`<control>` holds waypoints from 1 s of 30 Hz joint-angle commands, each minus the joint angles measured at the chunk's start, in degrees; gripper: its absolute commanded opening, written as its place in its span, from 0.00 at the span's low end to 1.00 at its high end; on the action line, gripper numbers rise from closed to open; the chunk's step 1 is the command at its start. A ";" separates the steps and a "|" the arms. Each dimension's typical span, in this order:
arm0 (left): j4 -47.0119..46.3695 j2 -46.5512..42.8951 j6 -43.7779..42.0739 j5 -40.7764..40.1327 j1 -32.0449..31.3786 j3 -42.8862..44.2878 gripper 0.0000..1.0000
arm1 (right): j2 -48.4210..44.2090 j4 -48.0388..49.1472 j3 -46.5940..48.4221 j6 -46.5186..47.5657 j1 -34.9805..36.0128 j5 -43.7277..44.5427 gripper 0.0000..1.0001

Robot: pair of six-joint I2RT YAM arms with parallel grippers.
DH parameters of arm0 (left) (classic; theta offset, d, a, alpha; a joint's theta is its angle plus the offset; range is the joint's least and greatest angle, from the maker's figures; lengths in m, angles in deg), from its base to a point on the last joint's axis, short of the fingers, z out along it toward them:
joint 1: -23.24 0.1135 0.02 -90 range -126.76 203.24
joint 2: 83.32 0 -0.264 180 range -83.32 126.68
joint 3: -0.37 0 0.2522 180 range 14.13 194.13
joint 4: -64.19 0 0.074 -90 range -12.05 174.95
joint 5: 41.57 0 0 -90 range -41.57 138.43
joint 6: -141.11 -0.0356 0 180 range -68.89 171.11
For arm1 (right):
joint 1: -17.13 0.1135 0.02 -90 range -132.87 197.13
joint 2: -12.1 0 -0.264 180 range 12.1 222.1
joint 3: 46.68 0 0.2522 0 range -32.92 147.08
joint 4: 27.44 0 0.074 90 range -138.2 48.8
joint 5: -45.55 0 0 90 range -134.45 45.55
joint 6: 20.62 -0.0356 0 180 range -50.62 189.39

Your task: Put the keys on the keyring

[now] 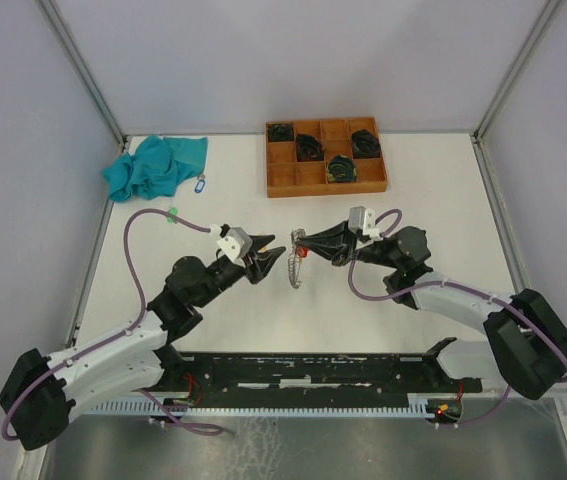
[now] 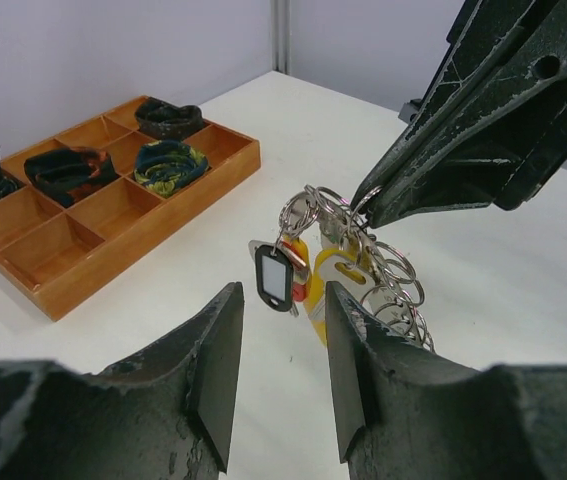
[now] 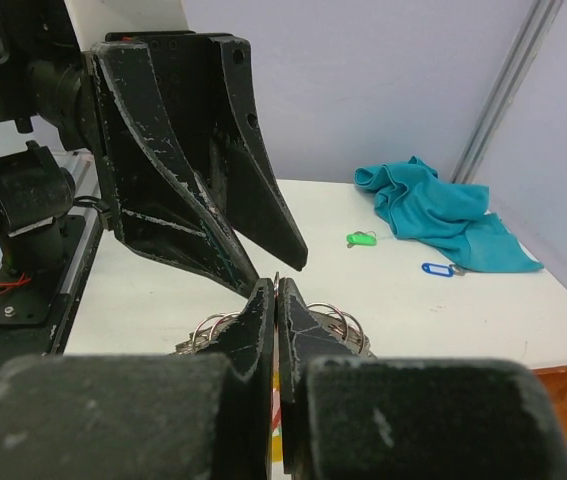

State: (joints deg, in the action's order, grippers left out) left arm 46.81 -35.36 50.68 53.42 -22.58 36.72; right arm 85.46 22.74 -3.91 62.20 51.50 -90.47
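Left tool point(image 2: 281, 310) stands released and empty just short of the keyring point(image 2: 383, 275), which the clenched right tool point(image 3: 275, 290) dangles near the tray point(image 2: 163, 235), keys point(image 2: 308, 285) hanging on it. An off-centre pinch could knock the bunch loose.

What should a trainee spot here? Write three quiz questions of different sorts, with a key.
1. True or false: the right gripper is shut on the bunch of rings.
2. Which lies beside the teal cloth? A blue tag, B red tag, C spoon.
3. How many black bundles sit in the wooden tray?
Key: 1 true; 2 A; 3 four.
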 commanded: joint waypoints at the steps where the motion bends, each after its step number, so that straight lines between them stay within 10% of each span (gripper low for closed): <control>1: -9.06 0.90 -0.40 -0.83 0.06 -0.64 0.46 | 0.33 6.54 0.65 -2.13 -0.13 -0.39 0.01; 30: -15.93 13.36 0.16 13.15 0.08 2.91 0.36 | 3.55 7.98 2.34 -5.81 -0.12 -3.68 0.01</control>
State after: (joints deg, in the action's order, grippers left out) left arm 35.29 -24.30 50.66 61.75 -22.52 36.57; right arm 88.59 26.04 -3.91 58.55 51.24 -92.13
